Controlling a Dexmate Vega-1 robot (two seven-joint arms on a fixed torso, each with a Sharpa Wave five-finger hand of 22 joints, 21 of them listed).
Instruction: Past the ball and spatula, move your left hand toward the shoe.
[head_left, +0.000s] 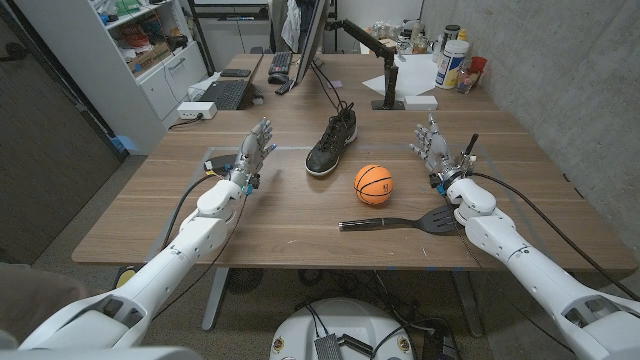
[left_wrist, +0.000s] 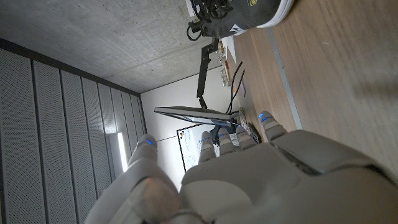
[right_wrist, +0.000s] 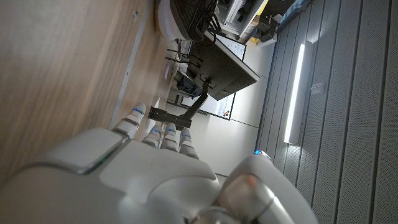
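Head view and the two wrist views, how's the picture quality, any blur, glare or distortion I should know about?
Head view: evenly lit and sharp, with soft shadows under the shoe, ball and spatula; edges bend slightly like a wide lens. Left wrist view: turned, the left hand close and soft-focused. Right wrist view: turned, a bright light strip glares, the right hand large and slightly blurred.

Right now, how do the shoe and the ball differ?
The shoe is black with a white sole edge and long in shape; the ball is orange with black lines and round. The shoe lies farther from the robot, the ball nearer, beside the spatula. Both rest on the wooden table, untouched.
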